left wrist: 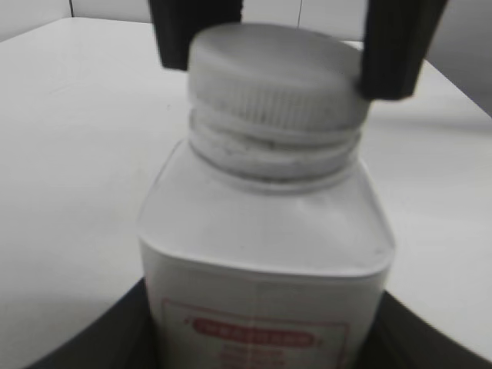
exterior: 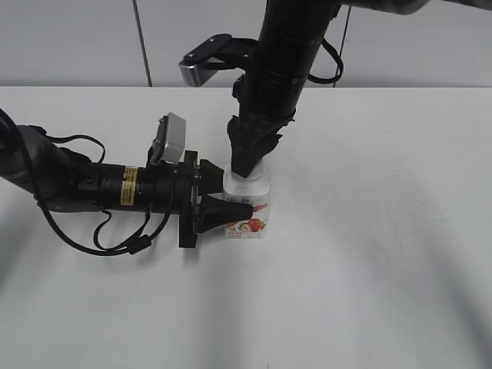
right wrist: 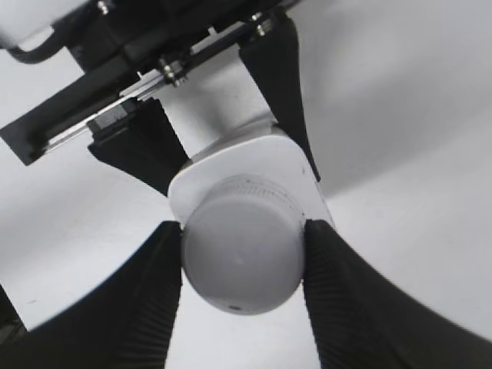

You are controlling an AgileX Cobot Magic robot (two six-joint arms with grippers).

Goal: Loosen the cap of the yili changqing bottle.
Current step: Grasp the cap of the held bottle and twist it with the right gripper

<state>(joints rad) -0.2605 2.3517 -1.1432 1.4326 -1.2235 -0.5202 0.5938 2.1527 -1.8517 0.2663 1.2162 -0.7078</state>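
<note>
The yili changqing bottle stands upright on the white table, white with a pink-red label. My left gripper lies along the table from the left and is shut on the bottle's body; its dark jaws flank the bottle at the bottom of the left wrist view. My right gripper comes down from above and is shut on the cap, one finger on each side. The ribbed white cap sits on the bottle's neck, with the right fingers at both its sides. In the exterior view the cap is hidden by the right fingers.
The white table spreads on all sides. A grey wall rises behind its far edge. The left arm's cables lie on the table at the left.
</note>
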